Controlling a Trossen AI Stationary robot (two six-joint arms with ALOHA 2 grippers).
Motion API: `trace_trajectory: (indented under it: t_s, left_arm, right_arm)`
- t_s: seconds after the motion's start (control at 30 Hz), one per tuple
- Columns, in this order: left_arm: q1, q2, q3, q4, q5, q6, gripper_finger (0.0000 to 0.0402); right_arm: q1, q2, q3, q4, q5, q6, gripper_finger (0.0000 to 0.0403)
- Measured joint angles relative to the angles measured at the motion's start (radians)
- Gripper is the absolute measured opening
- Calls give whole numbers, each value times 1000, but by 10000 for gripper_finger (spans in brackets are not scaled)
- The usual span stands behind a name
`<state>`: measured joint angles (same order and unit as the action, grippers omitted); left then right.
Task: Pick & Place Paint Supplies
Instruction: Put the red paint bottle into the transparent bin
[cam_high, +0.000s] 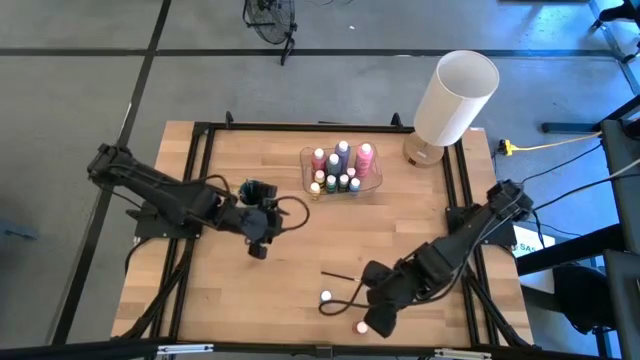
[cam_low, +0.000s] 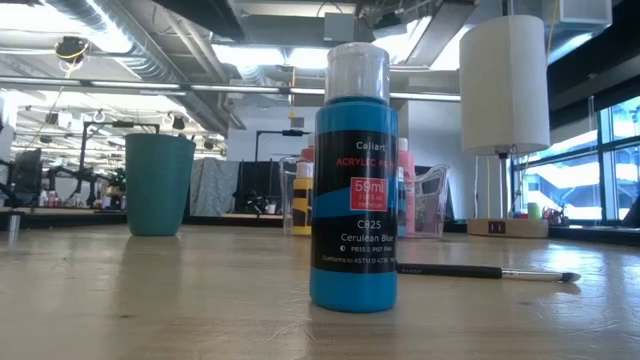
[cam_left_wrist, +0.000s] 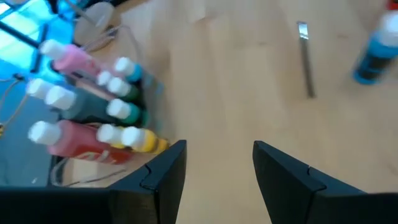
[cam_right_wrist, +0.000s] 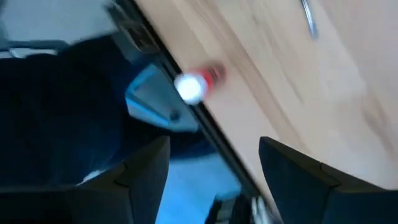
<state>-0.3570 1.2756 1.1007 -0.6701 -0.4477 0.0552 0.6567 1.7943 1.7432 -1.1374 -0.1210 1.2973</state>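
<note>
My right gripper (cam_high: 374, 318) sits near the table's near edge, right of centre, jaws spread and holding nothing; the red bottle (cam_high: 362, 327) stands just off its tips at the very edge, so I judge I'm lining up on that one, with little margin before it tips off the table. In the right wrist view the red bottle (cam_right_wrist: 198, 83) shows ahead of the fingers (cam_right_wrist: 144, 171), not between them; not gripped yet.

Blue bottle (cam_high: 326, 296) stands upright just left of that gripper; a brush (cam_high: 338, 274) lies flat just beyond it, toward the middle; both loose and yet to be collected, by my reading.

My left gripper (cam_high: 259, 238) is on the move left of centre, jaws apart and empty; teal cup (cam_high: 257, 189) just beyond it on the far side.

Clear tray (cam_high: 375, 181) at far centre holds the sorted bottles (cam_high: 340, 166), pink, purple, grey and small capped ones, upright and packed close; likely the drop spot, so loose items go there. White lamp (cam_high: 455, 98) stands at the far right corner, not part of the job.
</note>
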Motion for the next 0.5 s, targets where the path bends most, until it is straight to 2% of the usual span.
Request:
trace_trajectory:
  t_s: [0.07,0.2,0.37,0.5]
  left_arm:
    - [-38,-10,0,-24,-1,-19,181]
    - [-106,-24,0,-89,-51,-88,181]
    - [-202,-25,0,-191,-130,-231,180]
    - [-291,-25,0,-198,-211,-289,180]
  right_arm:
    - [-11,4,0,-30,-53,74,248]
    - [-22,5,0,-27,-81,143,248]
    - [-24,5,0,26,-66,127,248]
    - [-3,5,0,37,-29,160,248]
